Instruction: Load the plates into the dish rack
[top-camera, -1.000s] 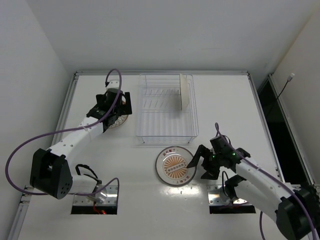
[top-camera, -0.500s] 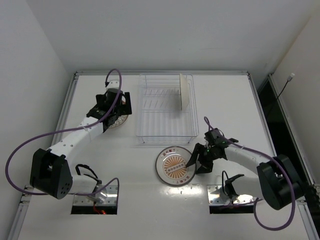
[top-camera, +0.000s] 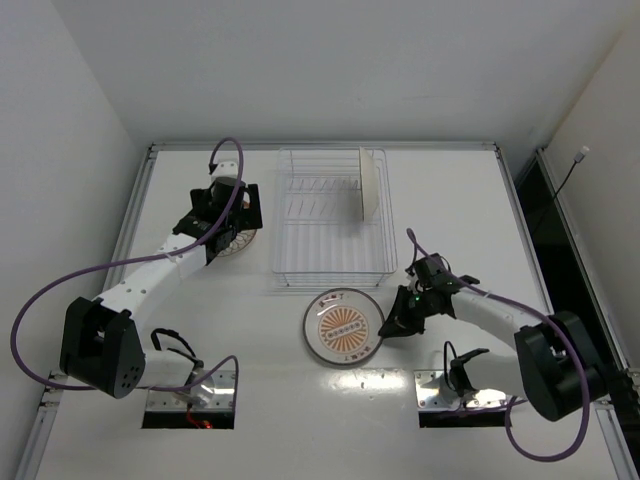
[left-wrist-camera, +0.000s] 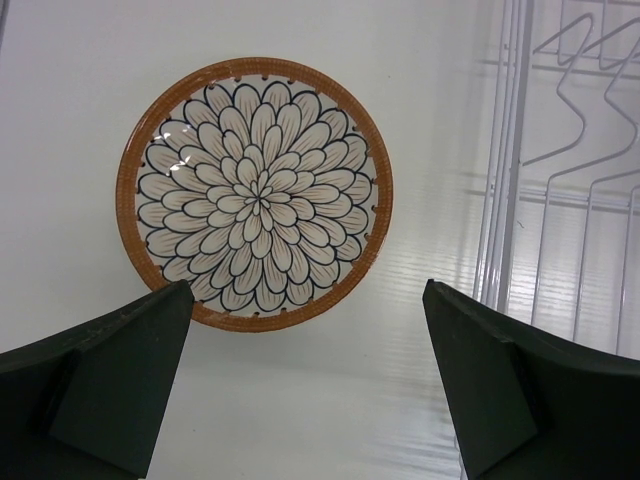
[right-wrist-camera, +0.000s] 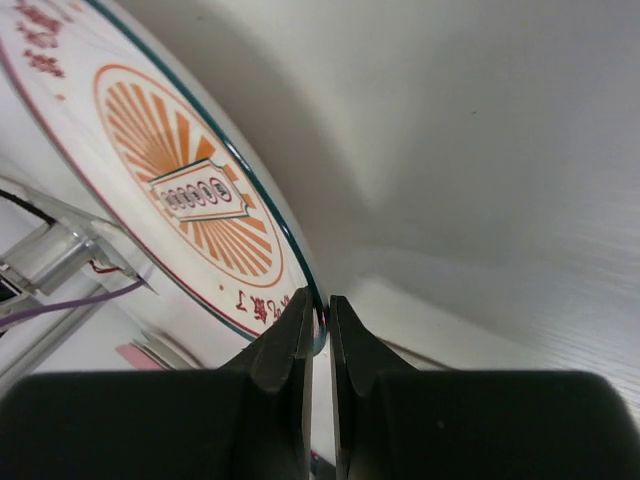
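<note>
A white plate (top-camera: 343, 327) with an orange sunburst centre lies in front of the dish rack (top-camera: 330, 215). My right gripper (top-camera: 386, 327) is shut on its right rim, and the right wrist view shows the rim (right-wrist-camera: 300, 262) pinched between the fingertips (right-wrist-camera: 320, 305). A second plate (left-wrist-camera: 255, 192), with a flower pattern and an orange rim, lies flat left of the rack. My left gripper (left-wrist-camera: 306, 290) hovers open above its near edge, nothing between the fingers. A third plate (top-camera: 368, 183) stands on edge in the rack's right side.
The rack's wire wall (left-wrist-camera: 505, 180) runs just right of the left gripper. Two metal mounting plates sit by the arm bases. A raised rim (top-camera: 140, 200) borders the table, with walls close behind it.
My right gripper has moved in and shut on the sunburst plate's right rim. That plate has shifted slightly left and towards the rack. The left arm has not moved.
</note>
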